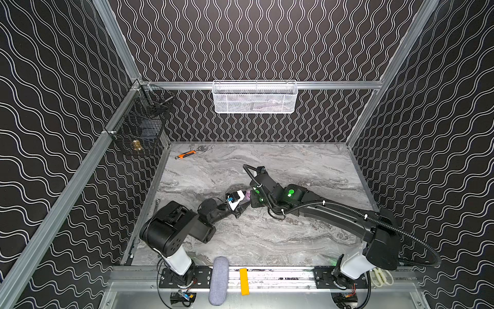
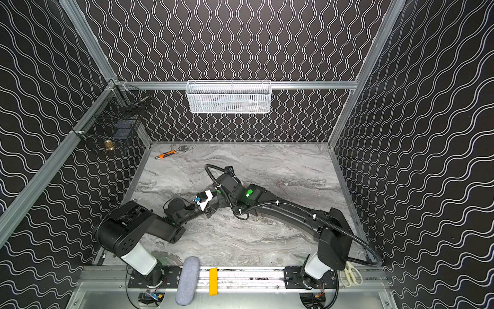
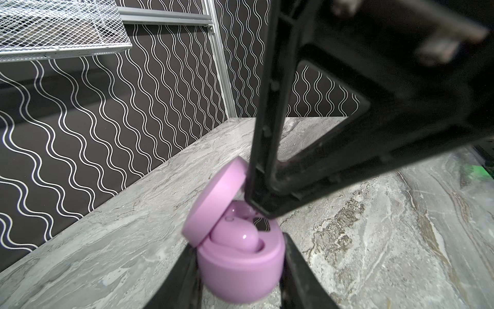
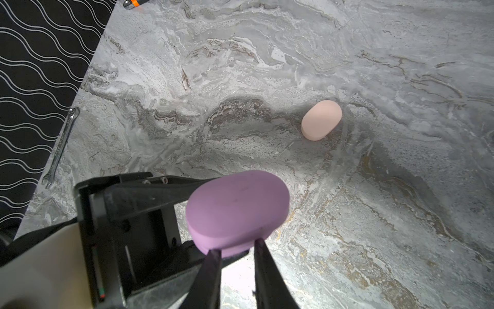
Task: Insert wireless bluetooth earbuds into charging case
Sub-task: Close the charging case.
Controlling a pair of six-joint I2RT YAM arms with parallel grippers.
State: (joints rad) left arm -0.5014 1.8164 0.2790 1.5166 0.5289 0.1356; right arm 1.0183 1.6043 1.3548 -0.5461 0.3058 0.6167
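Left arm: we reach in from 7 o'clock across the desk (image 3: pixel 374 240). Our left claw (image 3: pixel 240 256) is clamped on the base of the lilac case (image 3: pixel 240 278), one finger on each side, below the rim.
Right arm: we come in from 5 o'clock. Our right claw (image 3: pixel 258 204) points down at the raised lid of the case with its fingers drawn to a narrow gap. What is right at the tips is hidden, so we cannot tell whether a bud is pinched between them.
Lilac case: it sits about the middle of the desk in both top views. Its lid (image 3: pixel 213 203) is hinged up and tilted back.
Earbud: one lilac earbud (image 3: pixel 240 236) sits in the well nearer the left claw. The other well lies near the right claw's tips.
Handling: we judge the buds light, hard and glossy, so they are slippery and likely to squirt out of a hard pinch. They are best taken across the rounded body with a gentle squeeze and released only once low in the well. The case is stiff, and holding its base leaves the lid free.
Cream case: the cream case (image 4: pixel 321 120) is shut and lies flat on the desk, well apart from the lilac one. We see no cream buds.
Far corner: an orange-handled wrench (image 1: pixel 187 154) lies at 11 o'clock, well apart from the work.
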